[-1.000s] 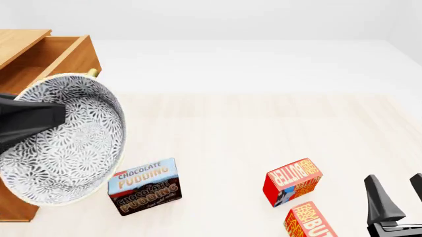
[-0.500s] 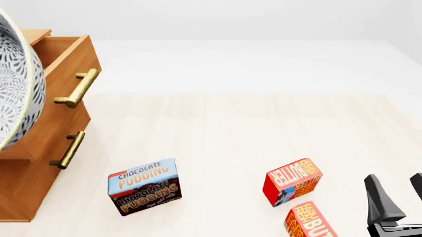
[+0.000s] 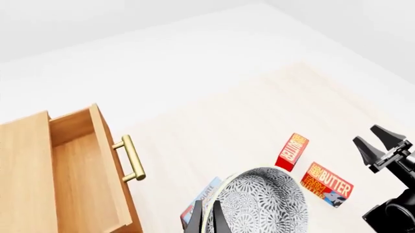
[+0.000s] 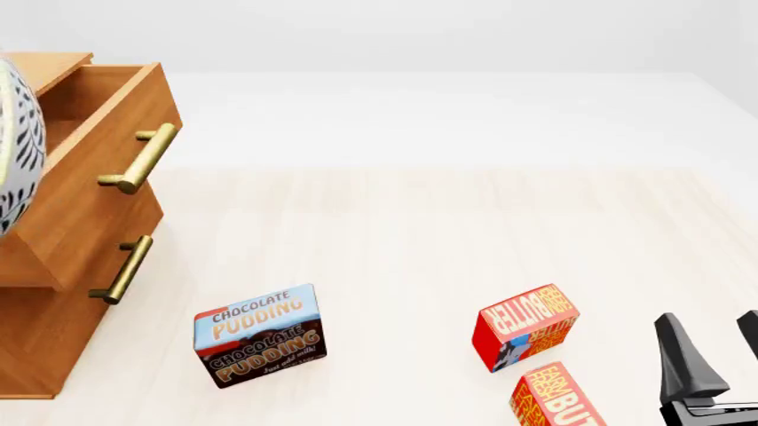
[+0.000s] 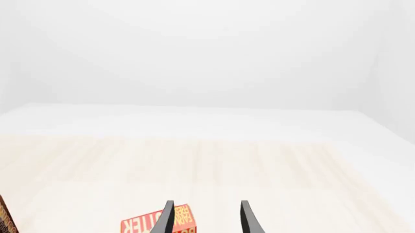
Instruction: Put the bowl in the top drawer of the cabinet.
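Note:
The speckled bowl (image 3: 266,199) hangs tilted in the air, and my left gripper (image 3: 207,221) is shut on its rim. In the front view only a sliver of the bowl (image 4: 14,142) shows at the left edge, in front of the cabinet (image 4: 35,328). The top drawer (image 3: 77,165) is pulled out and open, its brass handle (image 4: 142,158) facing the table. In the left wrist view the bowl appears beside the drawer's front, not over its cavity. My right gripper (image 4: 714,351) stands open and empty at the near right.
A chocolate pudding box (image 4: 258,335) stands in front of the cabinet. Two red butter boxes (image 4: 526,326) (image 4: 556,399) lie near the right gripper. The lower drawer's handle (image 4: 122,268) sits under the open drawer, and that drawer is closed.
The bowl has swung left and up, from covering the cabinet's front to almost out of the front view. The right arm has not moved.

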Robot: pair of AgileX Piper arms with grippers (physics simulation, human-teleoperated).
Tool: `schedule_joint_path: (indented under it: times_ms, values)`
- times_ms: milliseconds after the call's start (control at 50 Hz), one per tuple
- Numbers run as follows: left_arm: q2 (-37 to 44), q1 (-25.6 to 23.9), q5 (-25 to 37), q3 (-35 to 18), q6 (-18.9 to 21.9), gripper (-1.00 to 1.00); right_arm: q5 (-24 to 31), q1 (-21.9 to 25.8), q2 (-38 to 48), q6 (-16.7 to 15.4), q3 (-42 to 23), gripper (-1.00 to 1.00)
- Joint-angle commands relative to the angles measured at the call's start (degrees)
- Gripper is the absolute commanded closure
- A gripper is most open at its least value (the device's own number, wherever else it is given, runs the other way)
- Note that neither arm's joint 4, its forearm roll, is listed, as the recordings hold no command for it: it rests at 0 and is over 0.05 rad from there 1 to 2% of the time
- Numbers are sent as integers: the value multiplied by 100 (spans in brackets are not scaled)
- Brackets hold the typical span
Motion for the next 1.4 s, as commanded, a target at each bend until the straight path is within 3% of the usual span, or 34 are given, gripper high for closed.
schedule_joint_path:
  times_ms: [20,260,340,360,460,580,720,860,920,1100,1400]
  values:
    - [37,114,4,7,-120,100,8,-12,0,17,1,-100]
    - [181,426,2,-239,-512,100,-2,4,0,13,0,-100]
    - [261,704,2,-521,-783,100,-6,-5,0,8,0,-100]
    - [289,763,2,-533,-1026,100,-6,3,0,12,0,-100]
    - [375,874,3,-615,-1088,100,-8,0,0,14,0,-100]
    - [357,1137,2,-333,-1291,100,-13,8,0,15,0,-100]
    - [390,1288,0,-143,-1979,100,-12,4,0,14,0,-100]
    - [516,1536,3,-70,-2060,100,-15,-1,0,16,0,-100]
    - [587,1652,0,-74,-2271,100,-10,1,0,16,0,-100]
    - [752,2102,-26,-132,-2244,100,-18,-4,0,21,0,-100]
    - [876,2528,-54,32,-2777,100,-18,-6,0,19,0,-100]
